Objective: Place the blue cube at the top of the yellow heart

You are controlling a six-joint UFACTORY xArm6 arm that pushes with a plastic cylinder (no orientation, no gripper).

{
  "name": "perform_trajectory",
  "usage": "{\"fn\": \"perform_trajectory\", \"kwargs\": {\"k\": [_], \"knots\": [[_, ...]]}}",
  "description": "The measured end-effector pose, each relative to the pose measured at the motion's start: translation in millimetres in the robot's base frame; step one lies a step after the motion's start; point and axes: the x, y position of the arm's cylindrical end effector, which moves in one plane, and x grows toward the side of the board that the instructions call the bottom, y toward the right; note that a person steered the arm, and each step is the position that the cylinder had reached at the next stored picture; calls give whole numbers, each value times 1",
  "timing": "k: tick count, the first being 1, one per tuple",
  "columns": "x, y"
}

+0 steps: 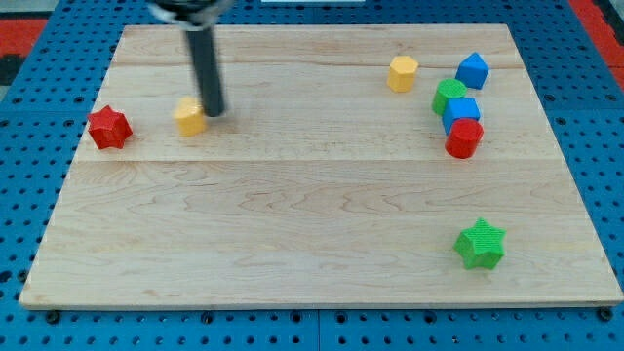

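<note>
On the wooden board [292, 234] sit two blue, two yellow, two red and two green blocks. My tip [213, 114] touches the small yellow heart block [190, 115] on its right. The blue cube block [462, 111] sits far off at the view's right, between a green block [448, 95] and a red block [464, 138].

You get bright, even overhead light across the wooden board [312, 224], with no hard glare. Blocks such as the green star [480, 244] throw only short, soft shadows just beneath them. The rod [205, 68] looks smeared and blurred near the view's top; the board's grain stays reasonably sharp.
</note>
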Motion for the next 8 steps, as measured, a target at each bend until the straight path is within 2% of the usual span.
{"fn": "perform_trajectory", "kwargs": {"k": [1, 3, 5, 6, 7, 8], "knots": [[-5, -32], [61, 41], [91, 286], [91, 406], [62, 451], [26, 364]]}}
